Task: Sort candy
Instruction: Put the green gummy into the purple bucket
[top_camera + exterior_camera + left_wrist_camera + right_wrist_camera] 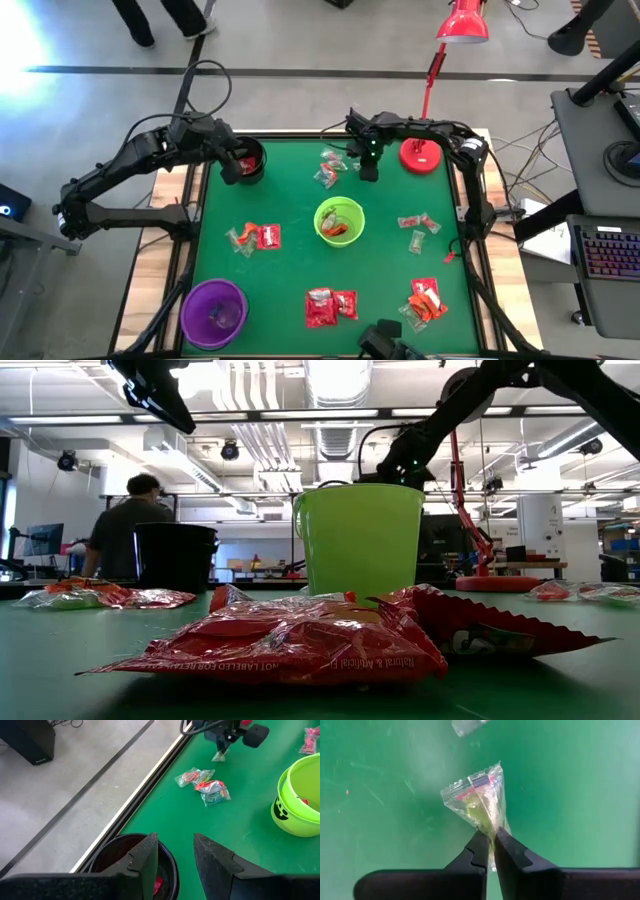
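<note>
**Sort partly done, R tool has a candy**

R tool [489, 842] clenched on a clear-wrapped candy [479, 800], far side of desk [290, 270] near the lamp [425, 150]. L tool [175, 855] released, empty, over black bowl [248, 160]. Black and green bowl [339, 221] each hold some candy; purple bowl [213, 312] contents unclear. Approx 6 loose piles left on desk, so lots to go.

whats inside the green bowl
An orange-red candy lies on the bottom of the green bowl in the high view. The left wrist view shows only a red bit past the rim; the wall hides the rest.
</note>
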Action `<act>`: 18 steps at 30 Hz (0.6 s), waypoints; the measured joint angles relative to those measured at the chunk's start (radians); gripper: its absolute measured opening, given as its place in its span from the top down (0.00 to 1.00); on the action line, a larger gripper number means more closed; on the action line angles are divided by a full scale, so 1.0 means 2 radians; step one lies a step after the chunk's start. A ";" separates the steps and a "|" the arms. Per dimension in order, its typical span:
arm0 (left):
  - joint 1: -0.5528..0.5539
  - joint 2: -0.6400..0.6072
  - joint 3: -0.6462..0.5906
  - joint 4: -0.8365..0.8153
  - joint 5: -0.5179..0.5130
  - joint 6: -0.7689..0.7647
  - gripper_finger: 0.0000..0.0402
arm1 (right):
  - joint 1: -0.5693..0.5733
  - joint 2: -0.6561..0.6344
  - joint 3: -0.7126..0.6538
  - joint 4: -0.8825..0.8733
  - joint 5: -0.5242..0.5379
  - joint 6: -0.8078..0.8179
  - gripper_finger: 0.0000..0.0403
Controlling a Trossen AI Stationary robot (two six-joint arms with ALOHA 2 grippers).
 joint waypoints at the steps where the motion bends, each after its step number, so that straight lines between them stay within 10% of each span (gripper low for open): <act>1: 0.000 0.000 0.000 0.000 -0.002 0.000 0.73 | 0.000 -0.007 0.000 -0.001 0.000 0.007 0.98; 18: 0.000 0.010 0.000 0.006 0.076 -0.025 0.73 | 0.017 -0.197 0.000 0.022 -0.005 0.168 0.98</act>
